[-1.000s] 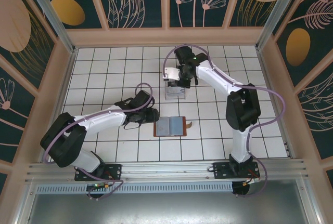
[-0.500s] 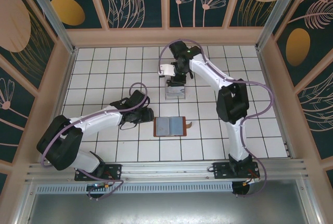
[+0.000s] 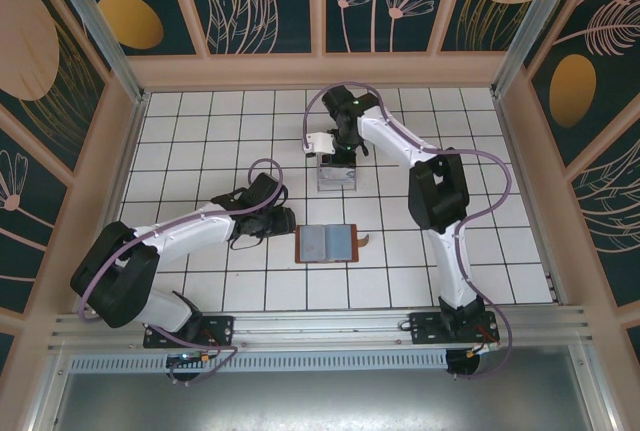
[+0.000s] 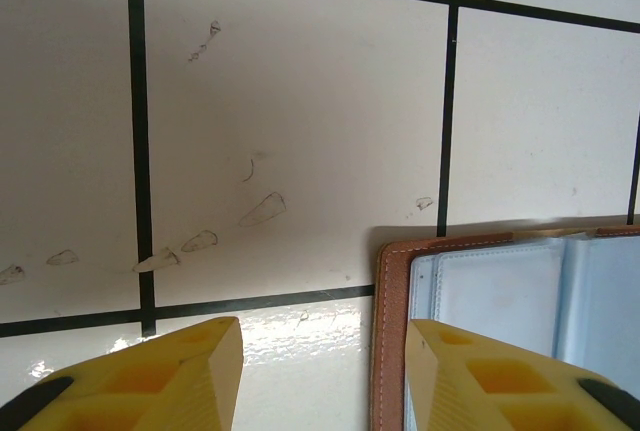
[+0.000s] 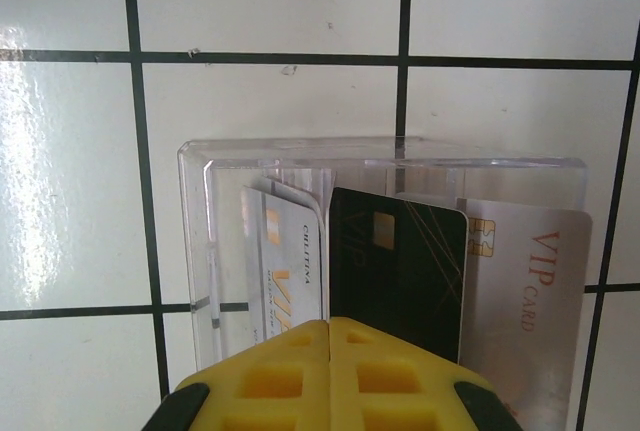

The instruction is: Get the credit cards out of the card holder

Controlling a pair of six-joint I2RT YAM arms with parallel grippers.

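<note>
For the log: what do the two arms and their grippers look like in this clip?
The left arm and right arm have white shells with black joints and black bases. A purple cable loops along each. The gripper fingers are yellow plastic wedges with square recesses and black patches at the outer edges.

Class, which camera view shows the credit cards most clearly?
Right wrist view: the credit cards stand in the clear stand, faces and print legible. From the top, they blur into that stand; the left wrist view catches a corner of the stand.
</note>
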